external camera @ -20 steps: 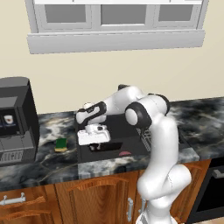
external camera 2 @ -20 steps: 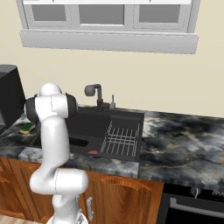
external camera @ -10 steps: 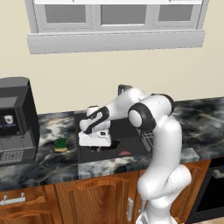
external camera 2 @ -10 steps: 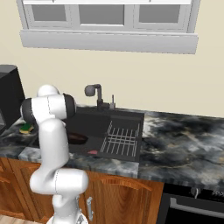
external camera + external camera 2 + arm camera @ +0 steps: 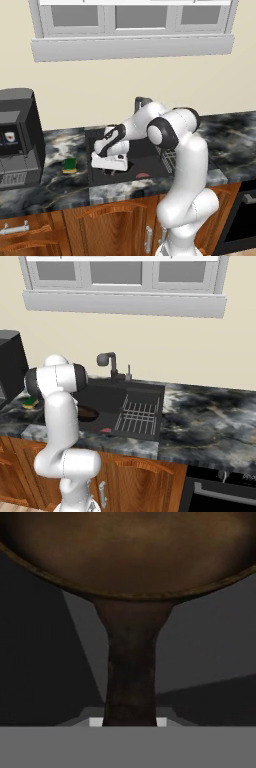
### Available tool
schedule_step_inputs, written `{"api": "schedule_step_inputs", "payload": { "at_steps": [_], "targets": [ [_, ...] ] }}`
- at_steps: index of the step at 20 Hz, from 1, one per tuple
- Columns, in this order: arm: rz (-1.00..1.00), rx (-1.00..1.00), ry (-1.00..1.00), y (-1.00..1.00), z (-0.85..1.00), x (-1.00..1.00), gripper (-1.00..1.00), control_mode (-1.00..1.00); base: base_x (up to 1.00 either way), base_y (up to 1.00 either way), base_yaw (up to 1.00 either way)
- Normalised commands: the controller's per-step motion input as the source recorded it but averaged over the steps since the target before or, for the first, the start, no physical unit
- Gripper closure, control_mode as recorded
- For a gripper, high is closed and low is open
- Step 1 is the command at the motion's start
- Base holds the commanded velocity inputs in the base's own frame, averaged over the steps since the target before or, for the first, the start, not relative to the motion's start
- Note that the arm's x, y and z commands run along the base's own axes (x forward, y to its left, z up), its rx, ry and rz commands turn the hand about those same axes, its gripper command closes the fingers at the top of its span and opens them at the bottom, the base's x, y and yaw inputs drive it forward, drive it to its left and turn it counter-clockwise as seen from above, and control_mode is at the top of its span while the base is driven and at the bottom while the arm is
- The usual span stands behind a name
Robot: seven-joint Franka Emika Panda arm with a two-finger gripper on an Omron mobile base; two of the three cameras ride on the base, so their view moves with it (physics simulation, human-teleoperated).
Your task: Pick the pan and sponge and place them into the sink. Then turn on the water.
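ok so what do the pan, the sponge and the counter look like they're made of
Pan: dull, mottled brown metal, likely cast iron or rusted steel; no shine, handle of the same stuff.
Sponge: green layer over yellow, looks like a scouring pad on foam; too small to show texture.
Counter: dark stone with pale veins, like polished marble or granite.

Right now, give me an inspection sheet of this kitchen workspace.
Surface: dark marbled counter.
Job's things: pan held by its handle, low inside the sink; sponge on the counter left of the sink; no water running from the faucet.
Clutter: wire rack in the basin; small red object.
Tool: tool shut on the pan's handle.
Cables: nothing seen.
Surroundings: coffee machine, window, wooden cabinets.
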Motion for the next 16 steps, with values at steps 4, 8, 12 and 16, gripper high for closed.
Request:
{"api": "schedule_step_inputs", "payload": {
  "at_steps": [4, 8, 12, 16],
  "targets": [
    [-0.03, 0.05, 0.05, 0.0, -0.52, 0.24, 1.0, -1.0, 0.0, 0.0, 0.0],
    [-0.03, 0.05, 0.05, 0.0, -0.53, 0.23, 1.0, -1.0, 0.0, 0.0, 0.0],
    [-0.04, 0.02, 0.04, 0.03, -0.52, 0.29, 1.0, -1.0, 0.0, 0.0, 0.0],
    [-0.04, 0.01, 0.04, 0.05, -0.47, 0.32, 1.0, -1.0, 0.0, 0.0, 0.0]
  ]
}}
